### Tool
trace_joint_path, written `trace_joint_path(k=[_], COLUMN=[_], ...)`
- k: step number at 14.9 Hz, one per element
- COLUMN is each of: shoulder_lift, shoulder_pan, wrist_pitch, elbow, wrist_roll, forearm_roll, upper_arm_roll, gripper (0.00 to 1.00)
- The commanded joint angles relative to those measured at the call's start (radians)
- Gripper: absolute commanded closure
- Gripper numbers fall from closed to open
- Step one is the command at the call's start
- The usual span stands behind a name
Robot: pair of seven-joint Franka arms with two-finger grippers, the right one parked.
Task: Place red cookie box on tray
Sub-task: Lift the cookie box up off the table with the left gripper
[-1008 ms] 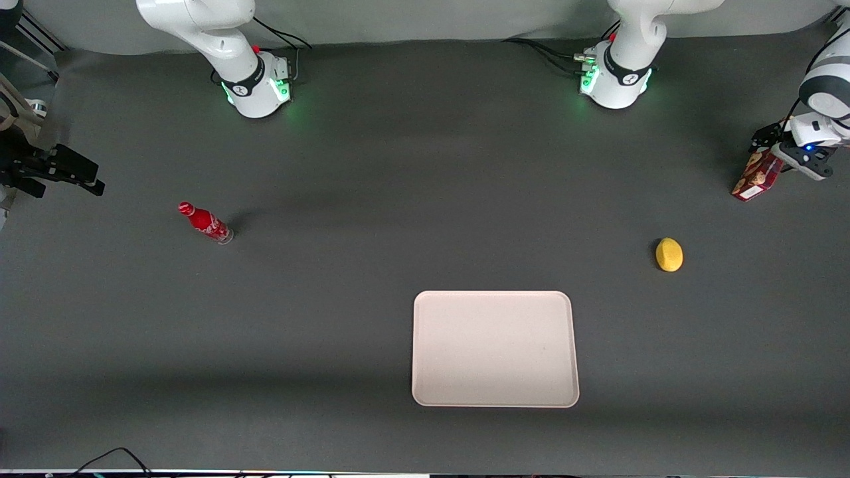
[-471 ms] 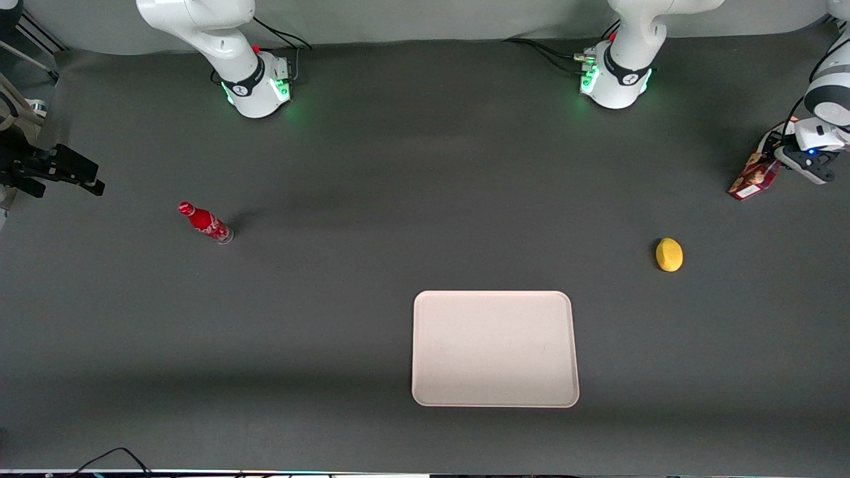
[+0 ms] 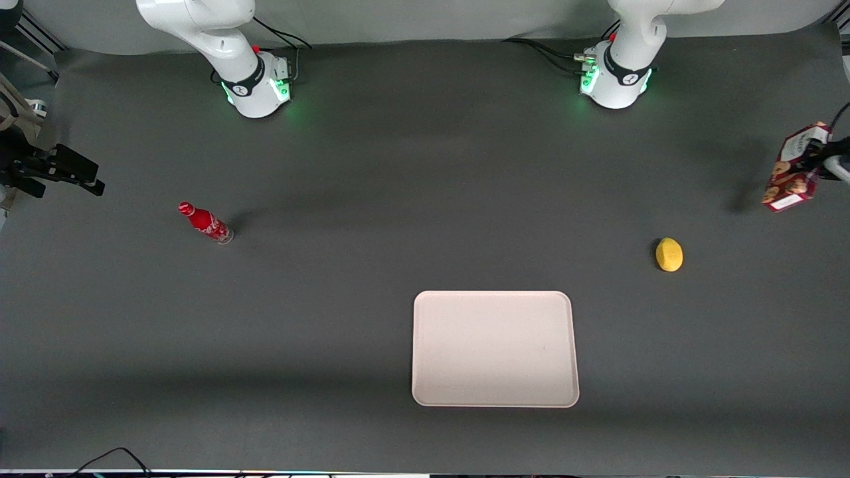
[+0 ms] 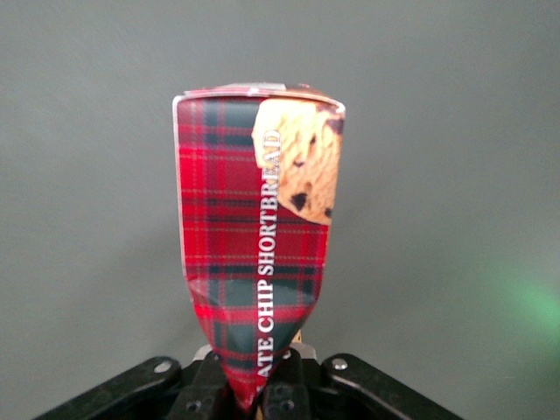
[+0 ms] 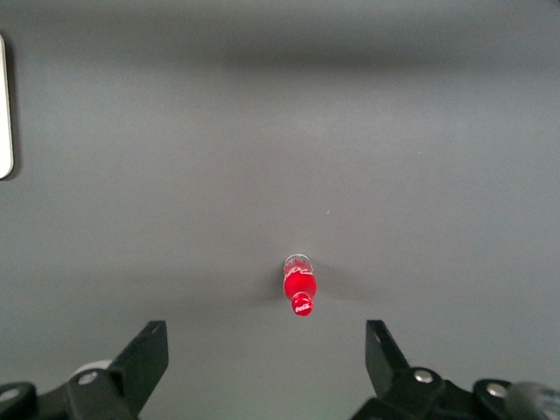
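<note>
Red cookie box [image 4: 254, 236] | pinched at one end by gripper [image 4: 260, 395], lifted off the table, well apart from tray [image 3: 495, 398], farther from camera than lemon [image 3: 669, 255] | advice: carry level over tray, lower flat before release

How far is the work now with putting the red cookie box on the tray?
Done: the gripper is shut on the red cookie box and holds it above the table at the working arm's end. In hand: carrying it. Left: bringing it past the lemon to the tray, which has nothing on it yet, and releasing.
</note>
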Motion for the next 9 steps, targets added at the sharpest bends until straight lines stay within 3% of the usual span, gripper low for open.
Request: trace_joint_path(k=[1, 5, 9], shoulder_lift=[0.003, 0.001, 0.001], shoulder_pan=[-0.019, -0.020, -0.022], wrist_pitch=[-0.338, -0.576, -0.629], elbow=[0.315, 0.565, 0.693], wrist_roll=[-0.223, -0.552, -1.018], forearm_roll=[0.051, 0.077, 0.100], upper_arm_roll=[-0.041, -0.193, -0.481], gripper=[1.00, 1.00, 1.00])
